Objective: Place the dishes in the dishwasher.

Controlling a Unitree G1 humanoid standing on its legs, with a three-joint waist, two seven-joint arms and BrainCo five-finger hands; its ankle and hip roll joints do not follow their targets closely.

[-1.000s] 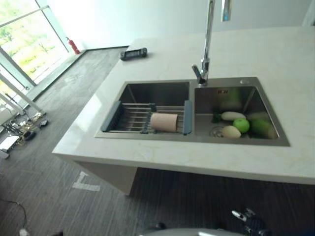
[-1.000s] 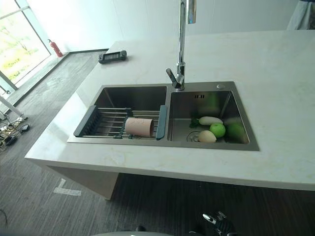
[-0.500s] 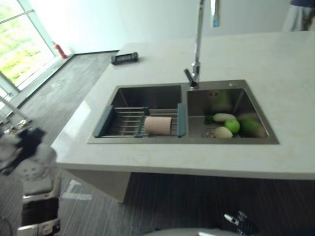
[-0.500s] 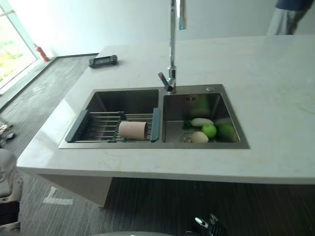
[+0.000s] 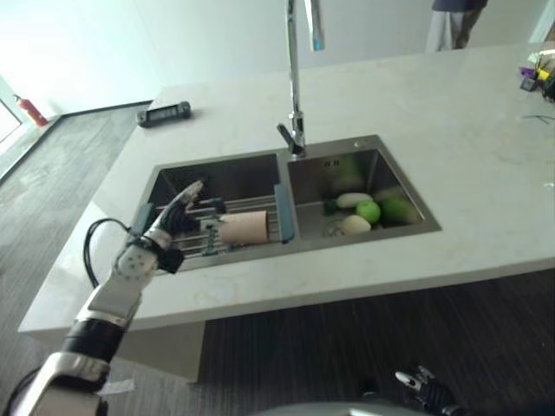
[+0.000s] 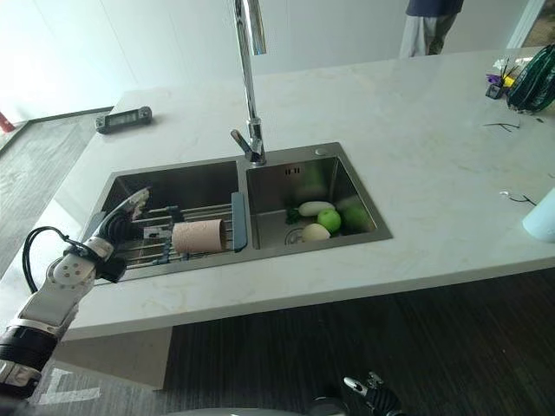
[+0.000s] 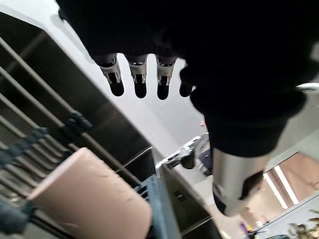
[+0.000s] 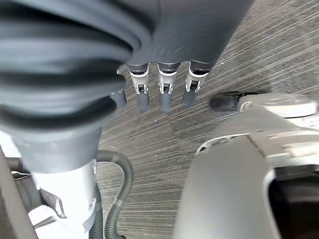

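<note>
A pink cup (image 5: 245,227) lies on its side on the wire rack (image 5: 195,227) that spans the left basin of the steel sink (image 5: 364,149). My left hand (image 5: 161,234) reaches in over the counter edge at the rack's left end, a short way left of the cup and not touching it. It is open: in the left wrist view its fingers (image 7: 139,82) are straight above the rack bars, with the cup (image 7: 89,201) past them. My right hand (image 8: 162,92) hangs low over the floor, open and holding nothing.
The right basin holds a green apple (image 5: 369,211), a white radish (image 5: 351,199) and other vegetables. A tall faucet (image 5: 295,78) stands between the basins. A black device (image 5: 165,113) lies at the counter's far left. A person (image 5: 451,22) stands beyond the counter.
The camera has swung to the right. My left arm has risen from below the counter and brought its hand to the rack's left end. The cup has not moved.
</note>
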